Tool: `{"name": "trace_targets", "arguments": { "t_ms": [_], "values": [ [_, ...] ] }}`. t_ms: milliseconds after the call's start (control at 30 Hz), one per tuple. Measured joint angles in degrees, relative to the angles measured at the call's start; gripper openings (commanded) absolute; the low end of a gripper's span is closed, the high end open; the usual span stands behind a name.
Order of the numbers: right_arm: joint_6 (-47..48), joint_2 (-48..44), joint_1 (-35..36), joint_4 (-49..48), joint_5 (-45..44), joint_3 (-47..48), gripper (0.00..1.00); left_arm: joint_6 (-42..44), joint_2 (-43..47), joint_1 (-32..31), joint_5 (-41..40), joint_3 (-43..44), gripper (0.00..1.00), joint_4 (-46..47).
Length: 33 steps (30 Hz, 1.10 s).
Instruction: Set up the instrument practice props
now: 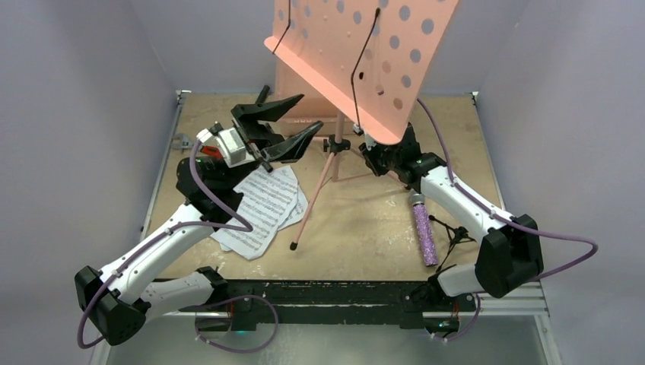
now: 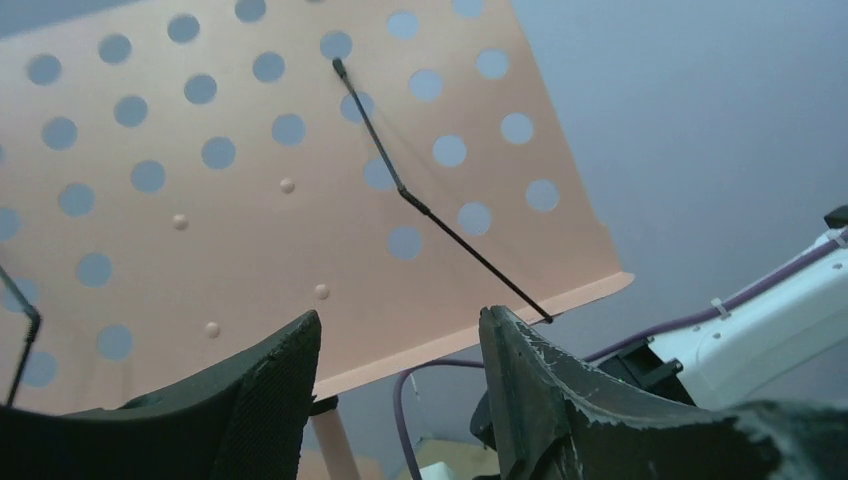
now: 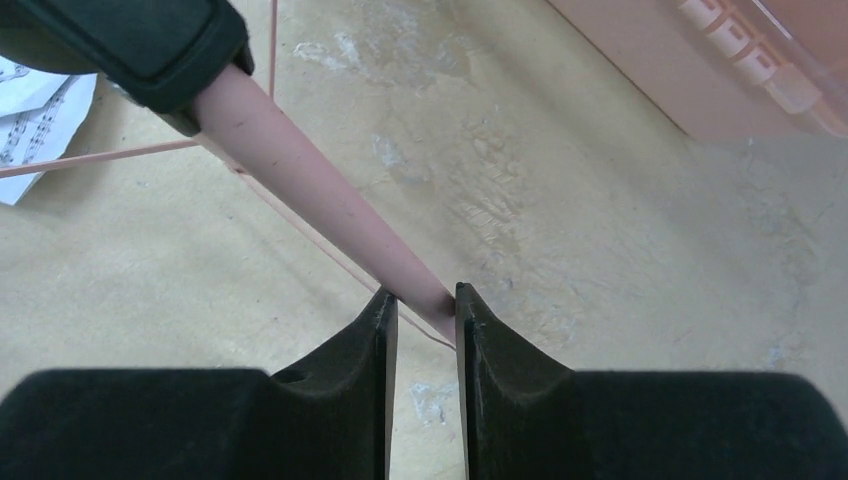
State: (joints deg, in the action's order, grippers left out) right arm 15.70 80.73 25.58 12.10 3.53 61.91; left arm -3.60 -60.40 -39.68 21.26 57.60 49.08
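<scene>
The pink perforated music stand (image 1: 365,53) stands upright on its tripod legs in the middle of the table, its desk tilted high. My left gripper (image 1: 306,114) is raised beside the desk, open and holding nothing; in the left wrist view the desk (image 2: 250,200) fills the space above the left gripper (image 2: 400,320). My right gripper (image 3: 427,297) is low under the desk, narrowly open, with a pink tube of the stand (image 3: 300,170) between its tips. White sheet-music pages (image 1: 262,205) lie at the left. The purple microphone (image 1: 424,232) and the black mic stand (image 1: 456,232) lie at the right.
A pink translucent box (image 3: 760,70) sits at the back of the table behind the stand. The stand's thin legs (image 1: 308,213) spread across the table's centre. Grey walls close in on three sides.
</scene>
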Motion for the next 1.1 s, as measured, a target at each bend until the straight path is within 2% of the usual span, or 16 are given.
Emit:
{"name": "trace_targets", "arguments": {
  "t_ms": [233, 600, 800, 1100],
  "values": [
    [0.09, -0.28, 0.79, 0.92, 0.37, -0.42, 0.29, 0.52, 2.25, 0.00, 2.67, -6.12, 0.66, -9.68],
    [-2.45, -0.28, 0.17, 0.85, -1.01, -0.42, 0.43, 5.66, 9.55, -0.09, -3.08, -16.31, 0.68, -32.30],
    [-4.48, -0.28, 0.13, 0.87, -1.05, -0.42, 0.52, 0.96, 6.60, -0.09, -8.63, -18.08, 0.68, -36.85],
    [-6.10, -0.28, 0.11, 0.85, -1.09, -0.44, 0.53, -7.30, -3.52, -0.11, -12.59, -19.74, 0.60, -35.58]
  ]
}}
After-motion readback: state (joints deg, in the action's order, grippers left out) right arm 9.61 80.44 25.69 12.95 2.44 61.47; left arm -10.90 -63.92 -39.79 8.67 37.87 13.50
